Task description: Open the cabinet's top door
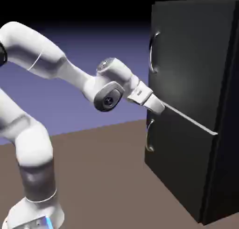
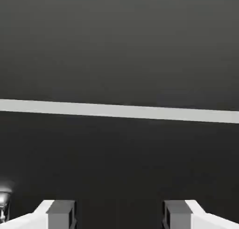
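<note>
The black cabinet (image 1: 227, 130) stands at the exterior view's right. Its top door (image 1: 193, 60) lies flush and closed, with a curved grey handle (image 1: 153, 53) near its left edge. My gripper (image 1: 157, 105) is up against the cabinet's front at the pale seam (image 1: 191, 120), below that handle and touching neither handle. In the hand view my gripper (image 2: 119, 215) is open, its grey fingertips (image 2: 60, 213) wide apart with nothing between them. Flat black panel fills that view, crossed by the seam (image 2: 119, 111).
The shorter lower panel (image 1: 179, 165) has its own curved handle (image 1: 149, 138) just under my hand. A metal glint (image 2: 3, 205) shows at the hand view's lower left edge. The brown floor (image 1: 102, 176) stretches before the cabinet.
</note>
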